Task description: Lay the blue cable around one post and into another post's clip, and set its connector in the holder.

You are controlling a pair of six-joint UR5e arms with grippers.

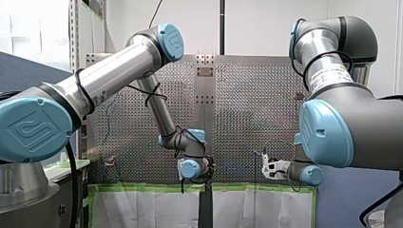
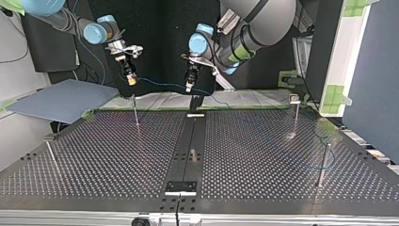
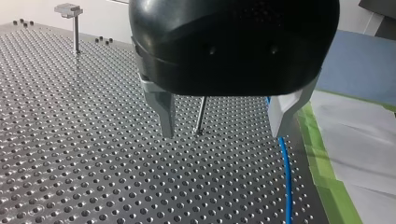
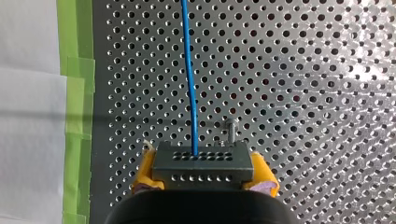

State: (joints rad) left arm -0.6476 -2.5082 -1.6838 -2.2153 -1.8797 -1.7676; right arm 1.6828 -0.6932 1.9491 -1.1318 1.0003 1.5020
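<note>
Your right gripper (image 4: 203, 173) pinches the dark grey perforated connector (image 4: 201, 158) between yellow pads; the thin blue cable (image 4: 189, 84) runs straight ahead from it. Your left gripper (image 3: 223, 128) hangs spread (empty), a slim metal post (image 3: 201, 114) just ahead between its fingers.

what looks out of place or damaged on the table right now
Nothing stands out. The blue cable runs straight and unkinked from the connector clamped in my right claw, my left claw hangs open over the perforated table, and nothing looks spilled or broken.
</note>
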